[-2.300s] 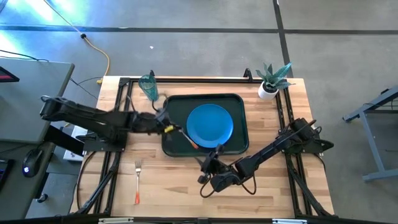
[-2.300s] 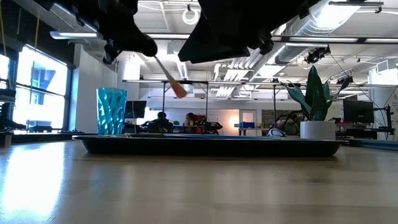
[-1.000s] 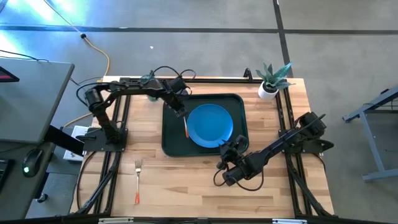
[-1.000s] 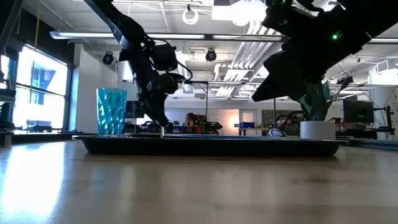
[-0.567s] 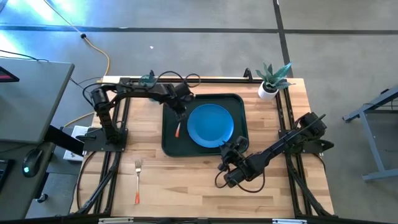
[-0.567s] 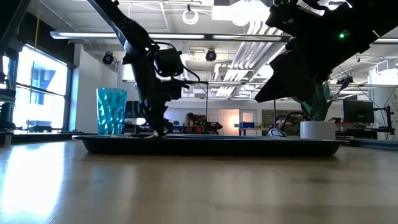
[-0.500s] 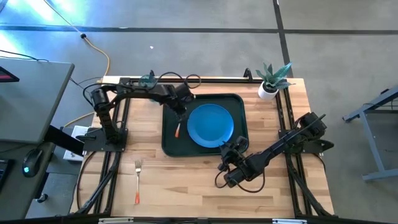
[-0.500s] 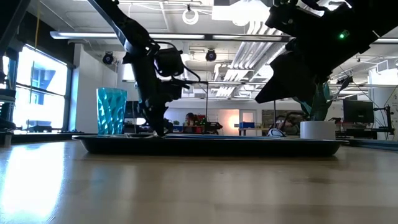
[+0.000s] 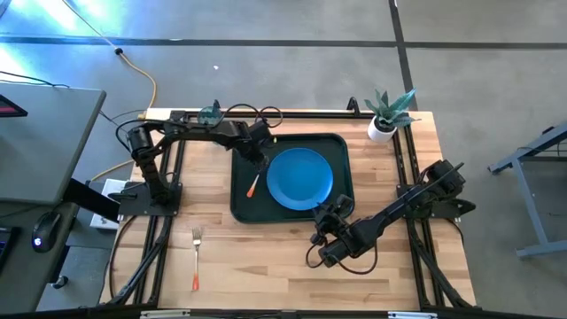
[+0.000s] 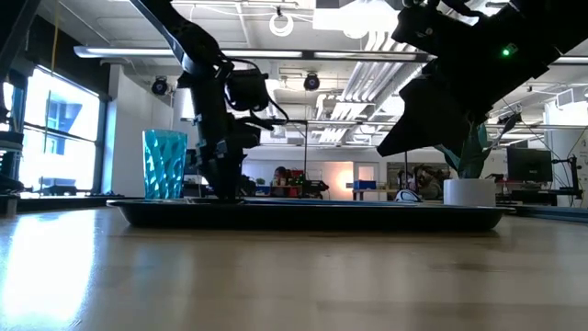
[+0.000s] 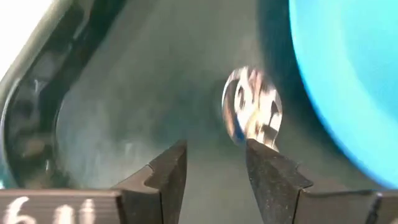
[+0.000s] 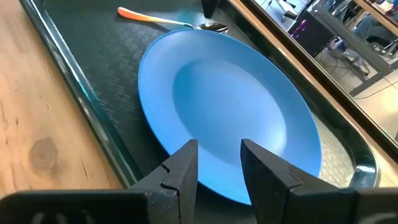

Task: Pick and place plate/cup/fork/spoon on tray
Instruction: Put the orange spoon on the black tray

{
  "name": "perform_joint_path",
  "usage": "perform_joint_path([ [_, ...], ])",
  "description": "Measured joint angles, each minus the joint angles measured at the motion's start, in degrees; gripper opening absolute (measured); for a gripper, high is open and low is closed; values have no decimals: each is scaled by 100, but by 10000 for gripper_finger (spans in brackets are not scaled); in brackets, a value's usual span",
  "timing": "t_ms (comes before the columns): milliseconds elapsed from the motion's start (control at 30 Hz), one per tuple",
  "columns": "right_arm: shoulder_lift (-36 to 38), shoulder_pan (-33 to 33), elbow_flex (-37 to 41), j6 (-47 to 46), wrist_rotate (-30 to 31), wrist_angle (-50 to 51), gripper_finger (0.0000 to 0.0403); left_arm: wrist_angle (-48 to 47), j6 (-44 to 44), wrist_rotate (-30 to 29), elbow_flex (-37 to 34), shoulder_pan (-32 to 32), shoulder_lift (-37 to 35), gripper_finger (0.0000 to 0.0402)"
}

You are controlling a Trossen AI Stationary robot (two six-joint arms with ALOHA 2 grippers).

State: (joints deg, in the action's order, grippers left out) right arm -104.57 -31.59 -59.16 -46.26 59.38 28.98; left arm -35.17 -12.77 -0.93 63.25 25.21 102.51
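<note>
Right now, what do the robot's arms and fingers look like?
Both arms are dark, almost black, thin and jointed, with looping black cables. The left gripper has two dark wedge-shaped fingers, with white numbers printed beside them. The right gripper has the same chunky dark fingers.

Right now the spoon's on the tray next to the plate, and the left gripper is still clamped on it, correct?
Not quite. The spoon does lie on the tray beside the plate, but the left gripper is open above it, not clamped. The left wrist view shows it.
</note>
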Motion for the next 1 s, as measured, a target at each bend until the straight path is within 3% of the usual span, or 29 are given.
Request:
perform_joint_path([
  [200, 0, -34, 0, -7, -118, 13, 114, -1020, -180, -579, -1, -317, -45, 154],
  [600, 0, -40, 0, -275, -304, -9, 114, -390, -653, -968, -252, -1515, -28, 151],
  [867, 0, -40, 0, -280, -302, -24, 114, -377, -815, -979, -248, -1972, -28, 151],
  [1000, 0, -42, 0, -294, -304, -24, 114, -888, -815, -1049, -176, -2146, -28, 147],
])
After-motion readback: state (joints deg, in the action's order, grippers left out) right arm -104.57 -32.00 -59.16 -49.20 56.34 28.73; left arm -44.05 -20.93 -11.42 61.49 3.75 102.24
